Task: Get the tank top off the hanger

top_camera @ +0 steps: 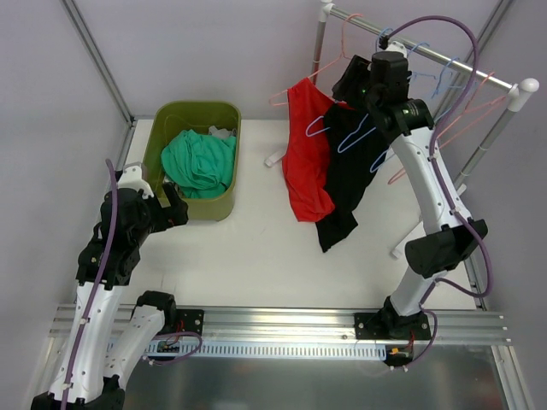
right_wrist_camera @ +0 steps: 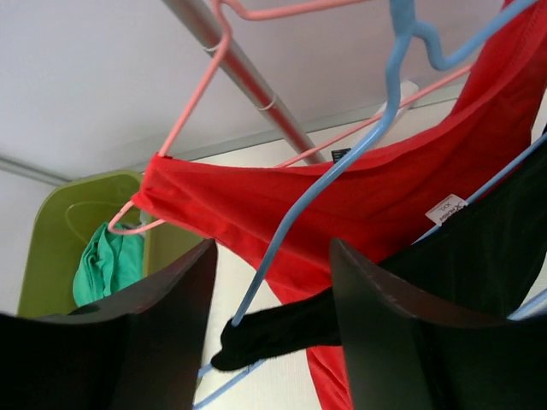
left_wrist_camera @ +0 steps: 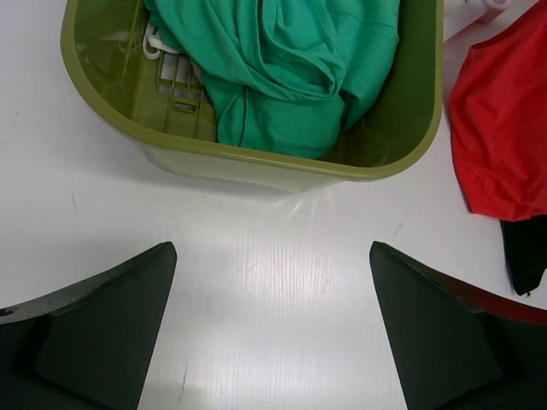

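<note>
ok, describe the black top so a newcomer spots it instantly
Find the silver metal clothes rail at the table's far right. Two garments hang there; the black fabric tank top is on the light blue hanger, right of the red fabric tank top.

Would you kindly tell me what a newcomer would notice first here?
A red top and a black top hang from the rail at far right, with the right pincer partly open beside them. At far left, an olive bin holds a crumpled teal garment.
</note>
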`<state>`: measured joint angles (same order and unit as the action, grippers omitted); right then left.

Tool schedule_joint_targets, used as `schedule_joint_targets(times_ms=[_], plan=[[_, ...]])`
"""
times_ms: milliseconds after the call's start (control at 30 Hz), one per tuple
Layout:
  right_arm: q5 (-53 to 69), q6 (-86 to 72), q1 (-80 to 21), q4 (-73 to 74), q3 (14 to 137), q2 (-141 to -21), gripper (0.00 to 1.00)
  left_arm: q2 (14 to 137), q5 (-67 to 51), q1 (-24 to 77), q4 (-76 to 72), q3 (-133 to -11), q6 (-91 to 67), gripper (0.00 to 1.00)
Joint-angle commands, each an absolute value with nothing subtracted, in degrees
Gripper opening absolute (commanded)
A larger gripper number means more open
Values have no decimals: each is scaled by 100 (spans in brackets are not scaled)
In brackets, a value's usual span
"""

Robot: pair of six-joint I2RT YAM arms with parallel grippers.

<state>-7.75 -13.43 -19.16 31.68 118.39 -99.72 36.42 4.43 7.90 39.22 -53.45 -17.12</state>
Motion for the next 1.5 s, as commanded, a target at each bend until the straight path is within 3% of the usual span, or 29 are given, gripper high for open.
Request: schedule_joint_targets(times_ms=[0,33,67,133,333,500,967,1467], plan=[[-1616,-1309,-2021,2997,12006,-10019,57,3639,255,817,3700,-5317,-1635,99],[-1617,-1388,-2030,2954,11919,-10020,52,3647,246,817,3700,-5317,-1626,99],[-1652,-1406,-2056,2875,11883,-10011,41,3647,203,817,3700,-5309,-1626,99],[-1862,-1450,-2100,2830,11804,-9967,32,3674,150,817,3709,-5309,-1617,99],[-2030,-1547,-2224,2654,11689,-9844,23,3709,9,817,3700,-5300,-1600,99],[-2013,-1696,-2241,2663,11646,-9738,0,3691,-132,817,3691,-5291,-1600,99],[-1758,-1732,-2347,2523,11391,-8904,0,3709,-193,817,3683,-5291,-1591,99],[-231,-1687,-2522,2136,10073,-7322,0,3753,-185,817,3683,-5265,-1600,99]])
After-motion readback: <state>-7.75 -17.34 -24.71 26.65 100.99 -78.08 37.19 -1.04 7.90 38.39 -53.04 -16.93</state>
